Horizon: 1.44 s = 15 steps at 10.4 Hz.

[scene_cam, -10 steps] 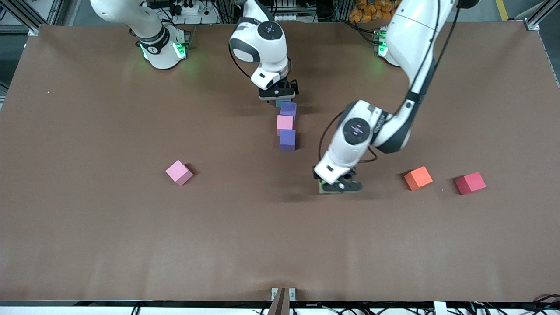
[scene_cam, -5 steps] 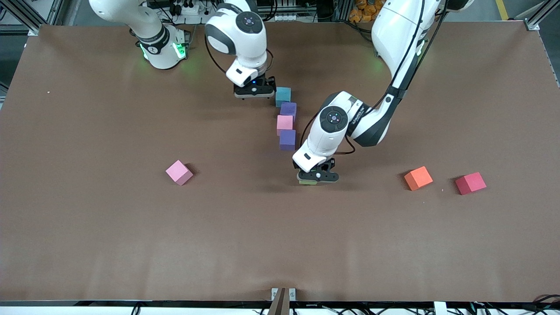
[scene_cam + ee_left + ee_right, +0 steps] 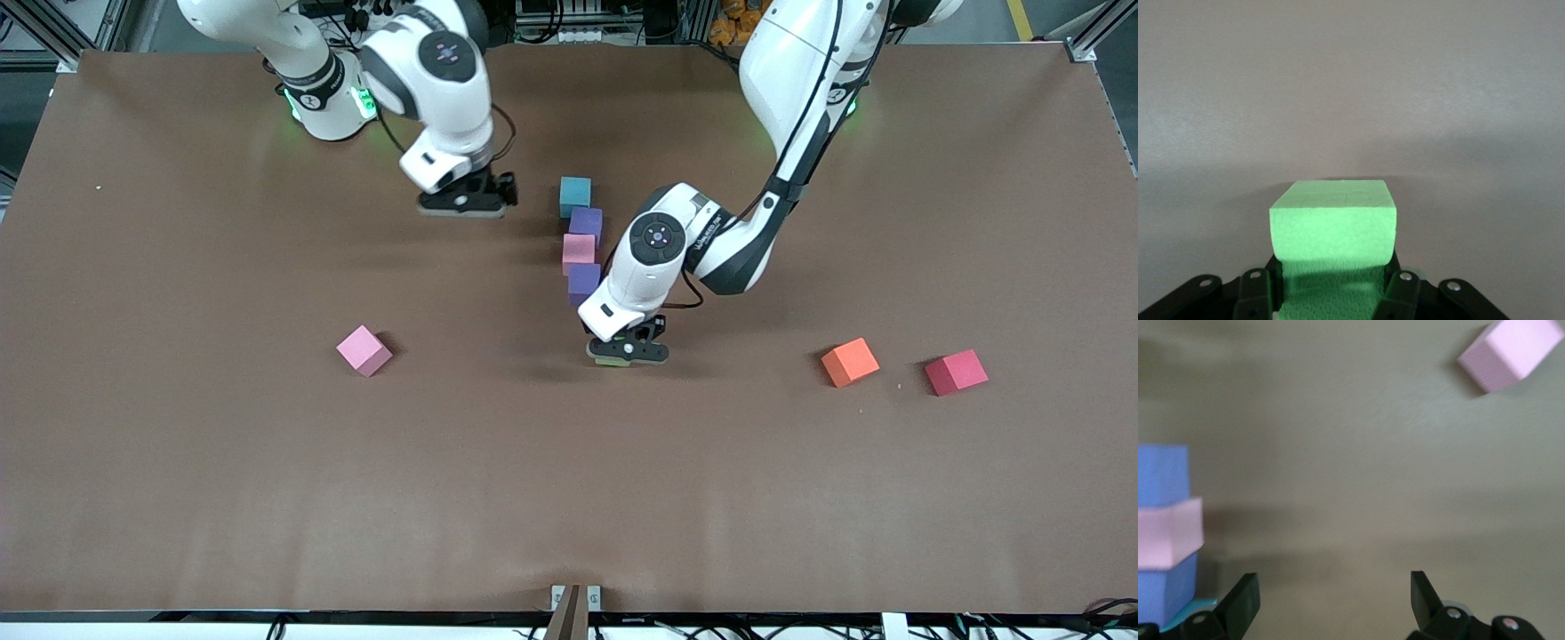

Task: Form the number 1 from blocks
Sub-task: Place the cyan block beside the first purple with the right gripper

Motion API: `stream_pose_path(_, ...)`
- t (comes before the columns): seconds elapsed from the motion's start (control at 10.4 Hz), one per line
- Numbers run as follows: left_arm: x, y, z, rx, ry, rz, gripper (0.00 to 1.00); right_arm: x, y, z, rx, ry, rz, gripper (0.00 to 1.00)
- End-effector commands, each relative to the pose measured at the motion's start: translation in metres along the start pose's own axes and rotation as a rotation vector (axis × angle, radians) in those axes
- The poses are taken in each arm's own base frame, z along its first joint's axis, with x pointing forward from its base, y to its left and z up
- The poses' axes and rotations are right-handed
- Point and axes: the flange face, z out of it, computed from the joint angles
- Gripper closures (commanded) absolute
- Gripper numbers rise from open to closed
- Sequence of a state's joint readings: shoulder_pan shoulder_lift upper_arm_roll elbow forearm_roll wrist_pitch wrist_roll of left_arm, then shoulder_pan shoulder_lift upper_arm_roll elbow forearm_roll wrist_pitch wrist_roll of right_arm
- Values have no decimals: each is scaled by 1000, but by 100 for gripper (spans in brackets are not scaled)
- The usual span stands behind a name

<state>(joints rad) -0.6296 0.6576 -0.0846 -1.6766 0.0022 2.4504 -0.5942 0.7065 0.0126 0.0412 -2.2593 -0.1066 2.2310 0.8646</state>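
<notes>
1. Four blocks form a touching column on the counter [image 3: 178, 489]: light blue block [image 3: 575, 195] farthest from the front camera, then purple block [image 3: 586, 222], pink block [image 3: 578, 252], second purple block [image 3: 583, 282].
2. Left claw [image 3: 628, 353] is clamped on the green block [image 3: 1333, 230], over the counter just nearer the camera than the column.
3. Right claw [image 3: 464, 201], fingers apart, hangs beside the column, toward the right arm's end.

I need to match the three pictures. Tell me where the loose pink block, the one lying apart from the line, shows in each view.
Front view: the loose pink block lies alone toward the right arm's end of the table, nearer the camera than the line of blocks.
Left wrist view: not in it; only the green block in the left claw.
Right wrist view: at the picture's edge.
Shared landmark: the line's pink block.
</notes>
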Motion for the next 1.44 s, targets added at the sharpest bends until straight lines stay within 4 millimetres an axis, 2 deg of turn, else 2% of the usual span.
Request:
stream_pose_path(0.0,5,11,-7,-13,11,-8,100,48,37,-34,0,46,20,0)
stream_pose_path(0.1,6,14,-10,-18,17,-4,100,70,48,-55,-6,47,7,0)
stream_pose_path(0.29,1,20,-9,-18,14,8,100,122,86,-95,-3,64,-48,0)
stream_pose_path(0.48,1,22,-10,-30,8,-7,100,165,133,-120,12,101,-92,0)
stream_pose_path(0.67,-4,29,-10,-56,-11,-50,100,196,178,-140,16,128,-135,0)
stream_pose_path(0.96,-13,39,-8,-58,-25,-80,100,219,219,-161,16,157,-154,0)
stream_pose_path(1.15,-14,39,-6,-55,-30,-77,100,226,233,-185,12,155,-126,0)
stream_pose_path(1.35,-16,39,2,-48,-38,-75,100,231,250,-197,7,144,-97,0)
